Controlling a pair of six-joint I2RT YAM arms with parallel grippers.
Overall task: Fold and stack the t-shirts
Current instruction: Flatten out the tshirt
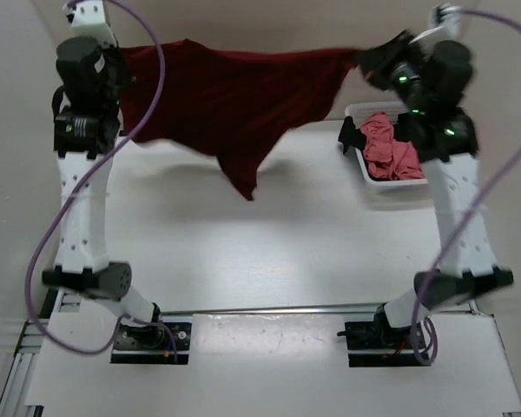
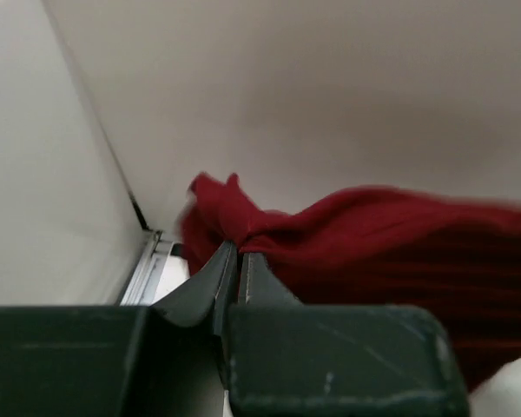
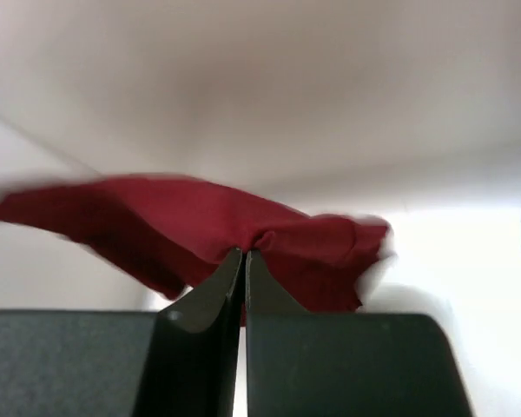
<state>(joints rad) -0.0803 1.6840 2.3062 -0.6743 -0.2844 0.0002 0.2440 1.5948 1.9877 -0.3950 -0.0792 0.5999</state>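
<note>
Left side first: my left fingers (image 2: 230, 261) are pressed together on a bunched corner of the maroon shirt (image 1: 234, 104). The shirt hangs in the air between the two arms, top edge stretched roughly level, with a long point drooping in the middle toward the table (image 1: 269, 252). I can't tell if that tip touches. Over on the right, the right fingers (image 3: 244, 256) are pinching the opposite corner the same way. To me this looks like the spread-it-and-lay-it-flat step. I'd bring both arms down together at an even pace with the top edge taut, let the hanging point land first, then drag back toward the bases so the body lays out flat instead of piling on itself. Each pinch looks like a small bite of fabric, so no jerking or it could slip out. I'd also drift a bit left, because the basket (image 1: 384, 186) with the pink shirt (image 1: 389, 148) in it sits right by the right arm and the cloth could snag on it. Labels or writing: nothing readable on the shirts, basket or arms.
</note>
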